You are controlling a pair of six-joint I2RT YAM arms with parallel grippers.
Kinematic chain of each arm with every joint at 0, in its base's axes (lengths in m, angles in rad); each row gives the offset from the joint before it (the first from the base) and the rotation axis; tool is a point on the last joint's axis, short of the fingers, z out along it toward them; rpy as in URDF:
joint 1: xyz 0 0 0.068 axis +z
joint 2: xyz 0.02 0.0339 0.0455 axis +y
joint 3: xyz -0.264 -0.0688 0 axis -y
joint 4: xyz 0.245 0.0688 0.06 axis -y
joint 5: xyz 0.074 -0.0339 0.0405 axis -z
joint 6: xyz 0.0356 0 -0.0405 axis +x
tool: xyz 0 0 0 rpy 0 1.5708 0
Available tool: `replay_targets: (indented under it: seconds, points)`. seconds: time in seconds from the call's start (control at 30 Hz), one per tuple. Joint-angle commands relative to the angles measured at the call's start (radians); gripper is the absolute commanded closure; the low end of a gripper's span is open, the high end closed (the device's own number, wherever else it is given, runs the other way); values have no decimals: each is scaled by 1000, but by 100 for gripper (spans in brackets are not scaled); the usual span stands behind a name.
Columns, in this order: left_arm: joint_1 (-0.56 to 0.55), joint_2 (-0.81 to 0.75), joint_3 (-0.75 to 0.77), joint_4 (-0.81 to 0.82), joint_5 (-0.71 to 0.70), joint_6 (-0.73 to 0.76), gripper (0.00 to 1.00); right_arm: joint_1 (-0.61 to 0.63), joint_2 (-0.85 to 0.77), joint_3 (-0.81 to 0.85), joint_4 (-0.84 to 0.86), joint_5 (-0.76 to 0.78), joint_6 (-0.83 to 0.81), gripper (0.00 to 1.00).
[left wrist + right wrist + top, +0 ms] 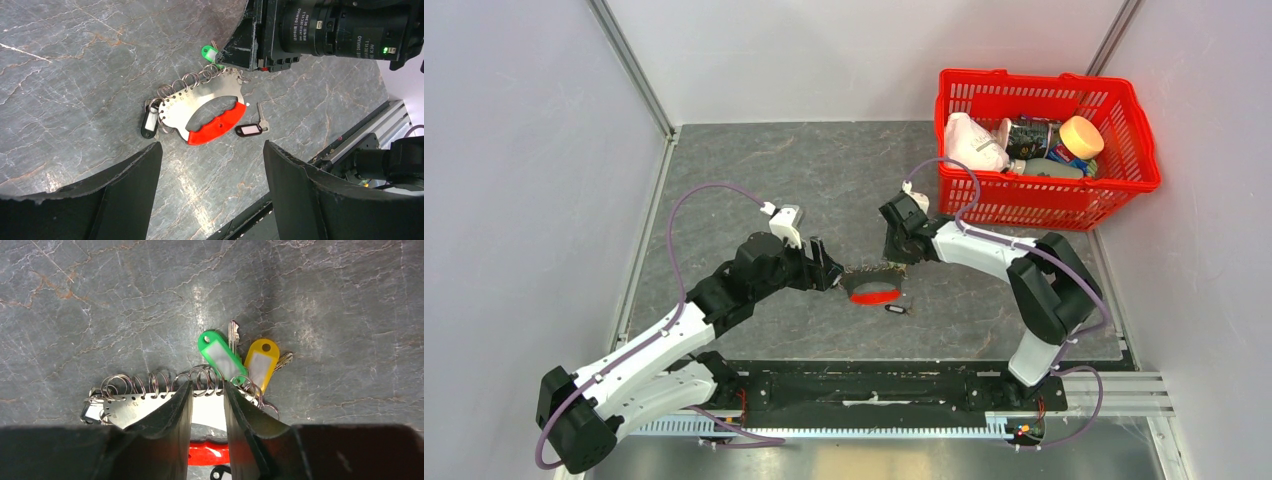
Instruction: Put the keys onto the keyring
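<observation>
**Top view:** crescent steel keyring plate with red grip [874, 293], lower centre, between left gripper [829, 268] and right gripper [894, 262]. Loose black-tagged key [896, 309] lies just below it.

**Left wrist view:** left gripper spread wide, empty, probably free to fetch that key.

**Right wrist view:** right gripper narrowed over the plate's ringed edge, presumably steadying it; actual grip cannot be told. Green-tagged key [220, 354] and yellow-tagged key [260, 362] hang there.

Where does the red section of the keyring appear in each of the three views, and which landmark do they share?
Top external: the red section lies near the picture's middle, slightly low.
Left wrist: at the centre, along the lower edge of the metal plate.
Right wrist: at the bottom edge, between the right gripper fingers.
Shared landmark: the loose black-tagged key beside it.
</observation>
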Motion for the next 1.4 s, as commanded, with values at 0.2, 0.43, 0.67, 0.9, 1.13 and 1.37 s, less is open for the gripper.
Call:
replay_targets:
  seconds: [0.2, 0.43, 0.67, 0.9, 1.13, 1.37]
  points:
    - [-4, 1, -2, 53, -18, -11, 20, -21, 37, 30, 19, -1, 8, 68]
    - [-4, 6, -3, 54, -19, -11, 20, -25, 52, 22, 23, -13, 7, 69]
    - [-4, 16, 1, 55, -18, -12, 20, -27, 57, 11, 21, -15, -4, 69]
    - [-4, 20, 2, 58, -17, -11, 20, -32, 59, 4, 21, -30, -10, 71]
    - [-4, 21, 2, 57, -14, -11, 19, -32, 66, 1, 22, -57, -19, 74]
    - [-4, 15, 0, 55, -16, -12, 20, -31, 84, 3, 20, -89, -23, 75]
